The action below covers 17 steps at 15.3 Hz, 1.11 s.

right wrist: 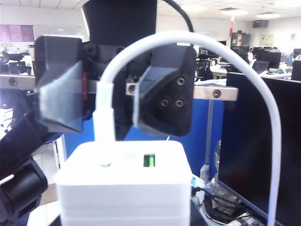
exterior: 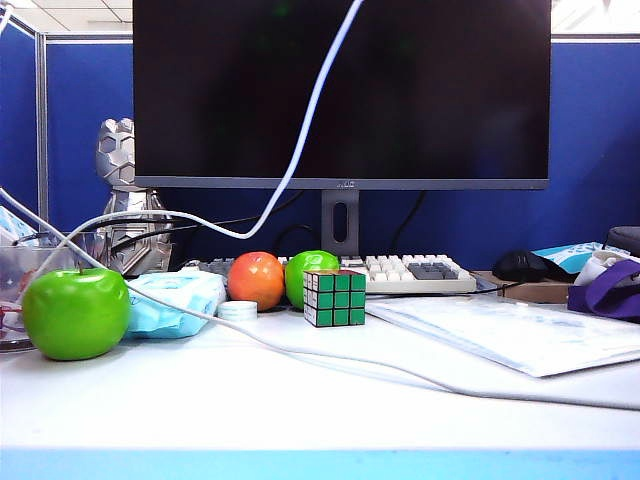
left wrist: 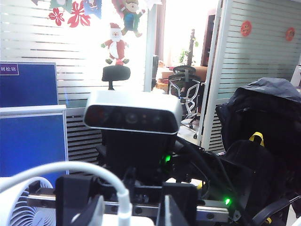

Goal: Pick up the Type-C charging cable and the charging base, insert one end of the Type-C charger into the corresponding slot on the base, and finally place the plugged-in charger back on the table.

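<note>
So the charging base (right wrist: 124, 183) is being held up off the tabletop (exterior: 300, 410) in the right gripper (left wrist: 127, 207), fingers (left wrist: 77, 202) clamped on either side of it, pretty sure, though only a sliver of that grip is being shown in the left wrist view. The Type-C charging cable (right wrist: 275, 141) is already being carried in the base's slot by its plug (right wrist: 103, 117). The left gripper (right wrist: 109, 108) is being kept around that plug, with its fingers (right wrist: 162, 89) spread apart and not touching it. Over which edge of the tabletop it's all being held can't be told.
</note>
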Available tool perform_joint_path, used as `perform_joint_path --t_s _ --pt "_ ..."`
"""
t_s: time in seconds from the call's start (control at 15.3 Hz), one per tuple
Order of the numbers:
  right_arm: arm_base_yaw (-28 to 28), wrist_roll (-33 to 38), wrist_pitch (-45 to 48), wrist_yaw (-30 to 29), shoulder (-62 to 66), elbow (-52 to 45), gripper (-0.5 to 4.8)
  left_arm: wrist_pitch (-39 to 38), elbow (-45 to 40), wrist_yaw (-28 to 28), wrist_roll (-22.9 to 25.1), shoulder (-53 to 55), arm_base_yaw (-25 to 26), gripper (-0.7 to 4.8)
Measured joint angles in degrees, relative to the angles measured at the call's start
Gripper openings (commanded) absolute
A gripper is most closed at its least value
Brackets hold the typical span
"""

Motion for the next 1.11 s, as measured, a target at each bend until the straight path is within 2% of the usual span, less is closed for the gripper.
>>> perform_joint_path --t_s 0.07,0.2,0.26,0.39,0.46,0.85,0.91,1.11 --pt "0.0 0.8 -0.1 -0.9 0.6 -0.1 -0.01 -0.2 0.0 -0.3 0.0 0.7 -0.4 1.15" --pt "0.0 0.8 0.0 -0.9 0.5 0.0 -0.01 -0.2 0.0 -1.5 1.1 0.7 -0.5 1.14" --pt "0.0 0.8 0.0 -0.9 0.5 0.0 -0.01 -0.2 0.0 -1.5 1.1 0.7 -0.5 0.6" --pt "0.0 0.9 0.0 -0.9 0.5 0.0 -0.01 -0.2 0.0 -1.5 1.3 0.7 -0.5 0.33" --pt "0.0 1.0 0.0 -0.9 0.6 0.0 -0.01 -0.2 0.0 -1.5 1.3 0.7 -0.5 -0.07" --pt "0.0 1.3 -0.3 -1.1 0.3 0.0 -0.01 -0.9 0.0 0.2 1.9 0.7 -0.5 -0.07" --pt "0.0 1.2 -2.1 -1.5 0.3 -0.2 -0.01 -7.6 0.1 0.2 8.0 0.4 -0.5 -0.07" --pt "0.1 2.4 -1.6 -3.0 0.5 -0.7 -0.01 -16.4 0.8 -0.4 17.4 -0.3 -0.5 -0.07"
